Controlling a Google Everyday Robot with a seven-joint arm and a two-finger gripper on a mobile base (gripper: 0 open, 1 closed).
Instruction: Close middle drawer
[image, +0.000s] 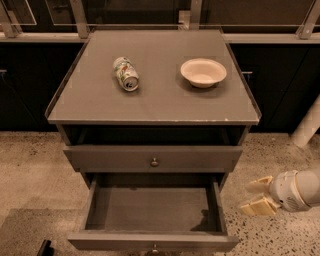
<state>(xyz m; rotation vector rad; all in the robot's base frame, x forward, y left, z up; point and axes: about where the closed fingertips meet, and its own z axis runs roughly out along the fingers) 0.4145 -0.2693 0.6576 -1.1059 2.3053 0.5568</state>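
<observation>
while the gripper (258, 196) hangs spread-fingered at its right, the middle drawer (153, 209) juts toward the camera, front crosswise.

I see the middle drawer (150, 209) in plain grey, inside and out, matching the cabinet (150, 107). The can (125, 73) is white with green print, and the bowl (203, 72) is cream. My gripper (259, 196), just right of the drawer, has 2 pale yellow fingers (258, 206) spread apart on a white wrist. The floor (30, 165) is speckled beige.

Hand (246, 198) right of middle drawer (152, 210), unobstructed
</observation>
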